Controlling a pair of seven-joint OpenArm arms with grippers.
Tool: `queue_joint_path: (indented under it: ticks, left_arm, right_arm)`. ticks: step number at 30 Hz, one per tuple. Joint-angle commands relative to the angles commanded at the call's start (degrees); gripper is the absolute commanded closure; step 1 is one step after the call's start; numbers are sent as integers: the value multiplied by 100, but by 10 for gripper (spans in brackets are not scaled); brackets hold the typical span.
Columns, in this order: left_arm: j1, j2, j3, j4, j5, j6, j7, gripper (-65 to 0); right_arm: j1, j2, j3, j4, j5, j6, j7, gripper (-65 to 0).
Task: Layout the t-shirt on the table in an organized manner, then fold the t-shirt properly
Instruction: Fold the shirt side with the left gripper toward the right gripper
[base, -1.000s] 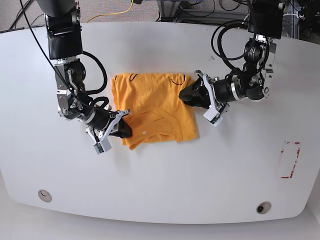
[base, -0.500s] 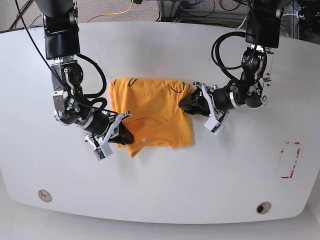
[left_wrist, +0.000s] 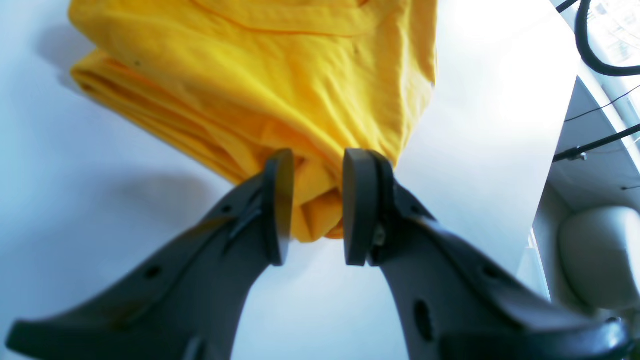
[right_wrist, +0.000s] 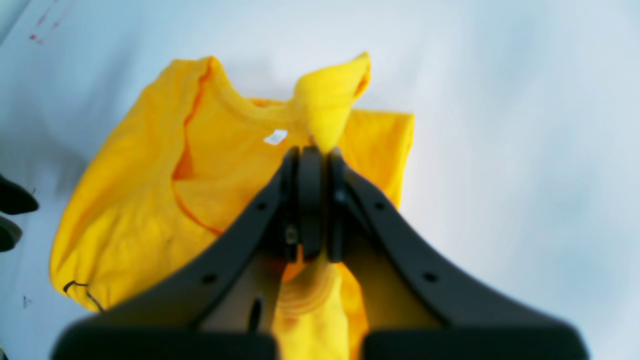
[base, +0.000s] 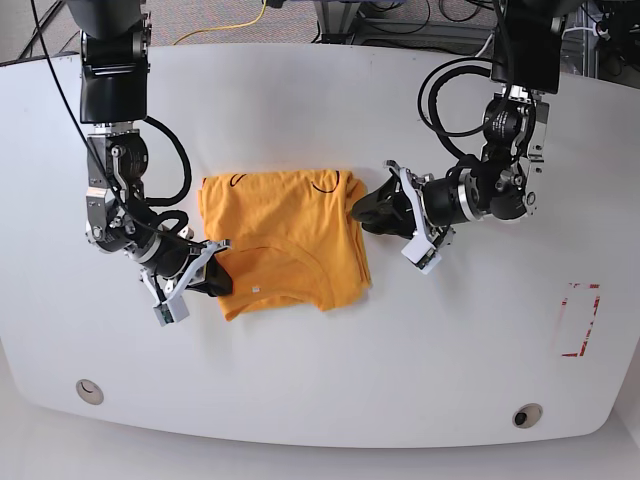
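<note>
the t-shirt (base: 281, 240) sits folded left of centre on the table (base: 460, 350), and it's slid toward the left of the frame compared with a moment ago. the right gripper (right_wrist: 311, 165) is clamped tight on a bunched corner at the lower left. the left gripper (left_wrist: 310, 205) has its jaws spread, with a thick fold between them but not squeezed. looks like they're dragging the bundle to reposition it, so the folding isn't finished yet.

Folded orange t-shirt (base: 285, 238) — flat on white table (base: 330, 370).
</note>
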Motion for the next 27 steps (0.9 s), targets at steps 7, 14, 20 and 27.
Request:
queue_joint_path:
  ticks: [7, 14, 20, 27]
  left_arm:
    - [-35, -35, 352, 220, 0, 0, 0, -157]
    - [-202, 9, 914, 624, 35, 0, 0, -157]
    - [-563, 422, 1178, 387, 97, 0, -26, -157]
    - [-844, 1178, 1143, -501, 1213, 0, -352, -156]
  right_arm:
    - [70, 9, 9, -343, 9, -9, 211, -542]
    - [62, 308, 9, 334, 62, -9, 185, -650]
    - [-158, 422, 18, 1046, 62, -9, -141, -650]
    - [-466, 396, 18, 1266, 26, 0, -158, -650]
